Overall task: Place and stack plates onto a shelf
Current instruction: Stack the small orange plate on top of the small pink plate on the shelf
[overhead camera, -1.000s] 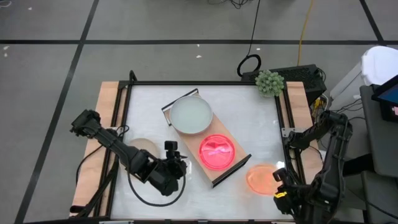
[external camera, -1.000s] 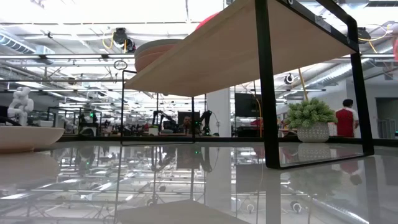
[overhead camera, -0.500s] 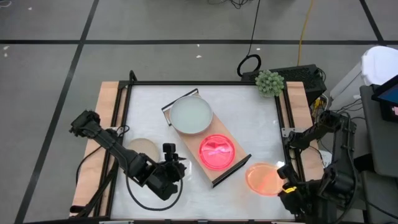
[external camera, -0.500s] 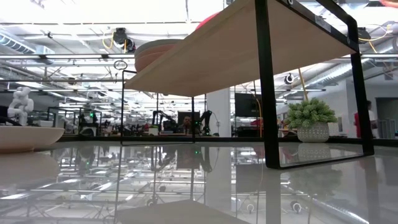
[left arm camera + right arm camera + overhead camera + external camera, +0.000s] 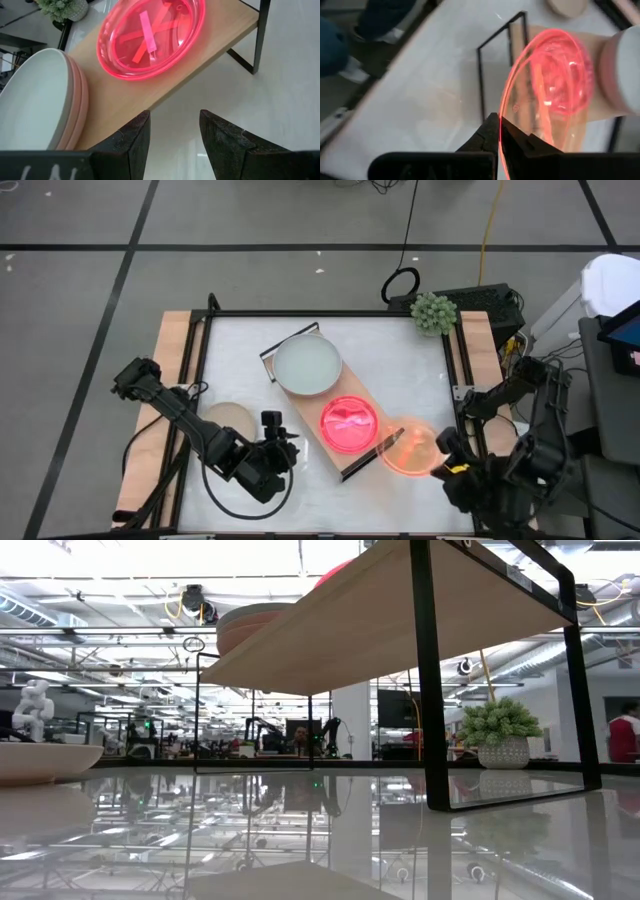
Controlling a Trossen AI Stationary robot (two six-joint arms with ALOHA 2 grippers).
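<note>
The light-wood shelf (image 5: pixel 330 405) stands slantwise mid-table. On it sit a stack of large plates with a pale grey-green one on top (image 5: pixel 308 365) and a hot-pink divided plate (image 5: pixel 349 423). My right gripper (image 5: pixel 443 460) is shut on a translucent orange plate (image 5: pixel 408 448) at the shelf's near right end. A beige plate (image 5: pixel 232 420) rests flat on the table at the left. My left gripper (image 5: pixel 272 448) hovers open beside the shelf's near long side, facing the hot-pink plate (image 5: pixel 150 37) and the stack (image 5: pixel 40 100). My right gripper (image 5: pixel 499 122) pinches the orange plate's rim (image 5: pixel 504 107) between its two fingers, on the plate's near right side. The plate (image 5: pixel 520 75) is lifted clear of the table, and its far edge reaches over the shelf's near end.
A small potted plant (image 5: pixel 434 312) stands at the table's far right corner. Black frame rails and wood strips (image 5: pixel 170 380) border the table on both sides. In the low view the shelf's black frame leg (image 5: pixel 430 690) and the beige plate (image 5: pixel 45 760) show.
My right gripper has moved from the table's near right corner toward the shelf, leftward and slightly toward the far edge. It carries the orange plate, which left the tabletop and now overlaps the shelf's near end. My left gripper has kept nearly still.
</note>
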